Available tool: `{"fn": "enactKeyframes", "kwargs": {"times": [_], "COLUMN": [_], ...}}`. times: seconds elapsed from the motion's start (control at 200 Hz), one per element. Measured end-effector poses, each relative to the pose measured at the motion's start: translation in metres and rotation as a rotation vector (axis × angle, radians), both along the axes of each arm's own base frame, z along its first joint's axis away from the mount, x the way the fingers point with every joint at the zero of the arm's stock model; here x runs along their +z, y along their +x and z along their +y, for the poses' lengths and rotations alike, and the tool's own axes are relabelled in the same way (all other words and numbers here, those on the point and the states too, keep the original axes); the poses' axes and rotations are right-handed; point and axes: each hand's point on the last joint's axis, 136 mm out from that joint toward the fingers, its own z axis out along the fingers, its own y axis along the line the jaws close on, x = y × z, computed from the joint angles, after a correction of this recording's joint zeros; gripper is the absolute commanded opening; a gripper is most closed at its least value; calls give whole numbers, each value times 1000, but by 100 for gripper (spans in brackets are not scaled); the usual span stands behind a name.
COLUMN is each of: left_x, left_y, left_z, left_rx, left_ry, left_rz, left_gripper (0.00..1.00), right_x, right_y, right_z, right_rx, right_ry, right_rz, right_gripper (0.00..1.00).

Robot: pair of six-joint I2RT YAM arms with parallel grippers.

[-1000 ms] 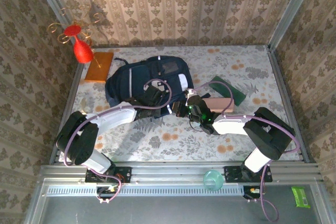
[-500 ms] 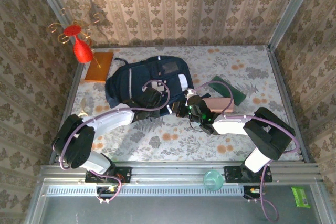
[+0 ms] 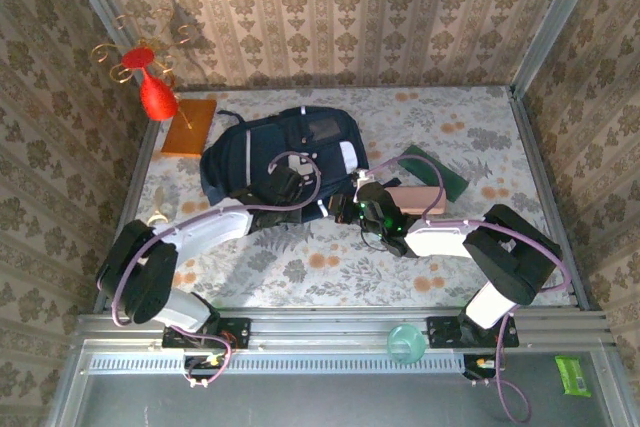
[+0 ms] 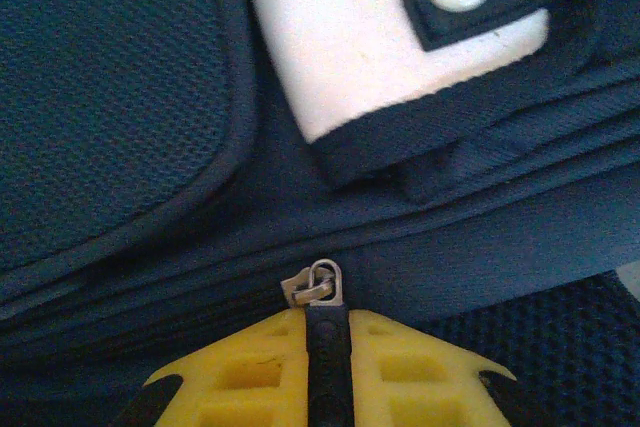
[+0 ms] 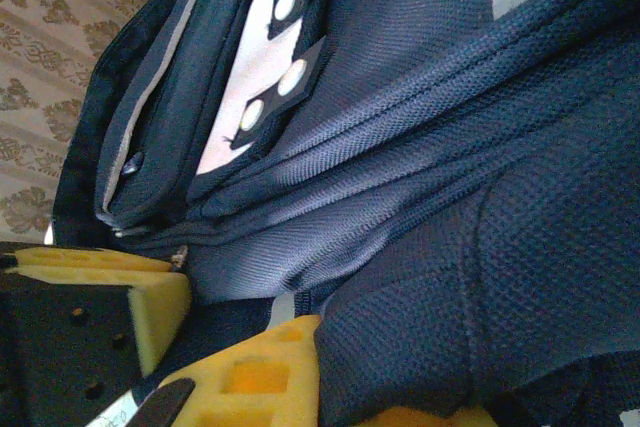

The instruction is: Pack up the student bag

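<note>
The student bag (image 3: 285, 147) lies flat at the back middle of the table, dark navy with a grey-white patch and pale stripes. My left gripper (image 3: 291, 189) is at its near edge, shut on the black zipper pull (image 4: 326, 342). Just beyond its yellow fingertips (image 4: 250, 362) sits the metal slider (image 4: 315, 284). My right gripper (image 3: 347, 209) is at the bag's near right corner. It is shut on a fold of navy mesh fabric (image 5: 430, 287), with one yellow finger (image 5: 250, 377) under it. The left gripper's yellow fingers (image 5: 100, 282) show in the right wrist view too.
An orange notebook (image 3: 188, 125) and a red vase-like ornament (image 3: 156, 95) sit at the back left. A green book (image 3: 435, 172) and a pinkish box (image 3: 418, 198) lie right of the bag. A teal cup (image 3: 405, 343) and a green packet (image 3: 573, 375) rest off the table by the arm bases.
The left gripper's jaws have closed onto the zipper pull, and the left arm's elbow has shifted a little to the left. The right arm has stayed put.
</note>
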Motion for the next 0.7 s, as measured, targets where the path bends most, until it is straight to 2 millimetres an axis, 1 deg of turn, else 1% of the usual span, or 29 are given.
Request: {"fn": "enactKeyframes", "kwargs": {"times": [0.185, 0.285, 0.385, 0.575, 0.7], "left_x": [3, 4, 6, 7, 6], "left_y": [2, 2, 2, 1, -1], "left_z": [11, 17, 22, 38, 50], "left_rx": [16, 19, 16, 9, 2], "left_ry": [-15, -32, -51, -65, -70], "left_rz": [2, 6, 7, 4, 3], "left_gripper": [0, 0, 0, 0, 0], "right_x": [-2, -2, -3, -6, -3], "right_y": [1, 3, 9, 22, 31], "right_z": [-4, -7, -14, -33, -40], "right_rx": [-8, -14, -32, -68, -74], "right_ry": [-9, -14, -22, -50, -63], "right_rz": [-7, -9, -12, -14, -11], "right_gripper": [6, 3, 0, 0, 0]}}
